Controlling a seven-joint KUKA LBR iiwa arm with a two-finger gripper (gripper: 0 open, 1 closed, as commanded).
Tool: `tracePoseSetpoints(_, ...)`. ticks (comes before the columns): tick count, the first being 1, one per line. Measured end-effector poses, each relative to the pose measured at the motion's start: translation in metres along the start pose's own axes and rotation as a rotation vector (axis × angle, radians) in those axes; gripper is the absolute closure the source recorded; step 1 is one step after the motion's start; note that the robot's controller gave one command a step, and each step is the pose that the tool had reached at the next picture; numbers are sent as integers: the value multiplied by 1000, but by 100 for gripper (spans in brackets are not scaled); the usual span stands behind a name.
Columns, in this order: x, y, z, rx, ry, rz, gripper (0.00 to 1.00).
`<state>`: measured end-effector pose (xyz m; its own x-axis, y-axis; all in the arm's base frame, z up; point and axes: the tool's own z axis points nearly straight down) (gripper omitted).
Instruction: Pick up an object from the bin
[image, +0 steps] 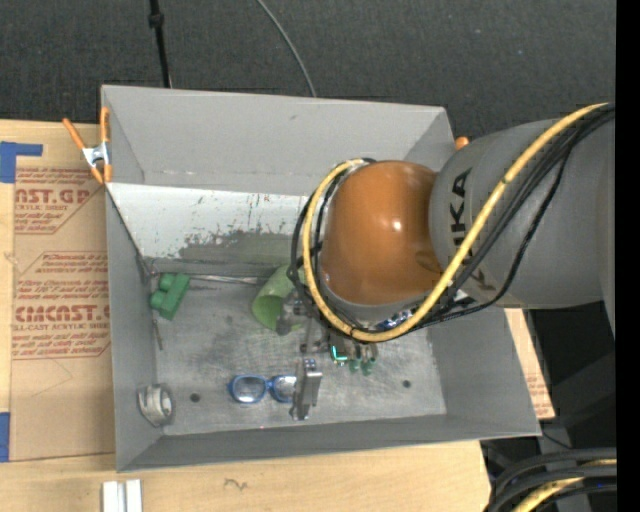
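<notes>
Down near the lower middle of the frame, we saw the tool (306, 390) at the floor of the grey metal bin (200, 215), just right of a small glossy blue two-lobed plastic piece (250, 388). We could not tell whether it was spread or pressed together. A pale green plastic cup (270, 298) lay above it.

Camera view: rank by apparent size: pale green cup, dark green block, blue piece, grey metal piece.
1. pale green cup, though the arm hides part of it
2. blue piece and dark green block: look about alike
3. grey metal piece
</notes>
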<state>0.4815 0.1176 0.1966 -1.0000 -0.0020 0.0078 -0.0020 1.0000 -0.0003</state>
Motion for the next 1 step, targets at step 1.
tracePoseSetpoints(1, -17, -22, 119, 0, -8, -246, 0)
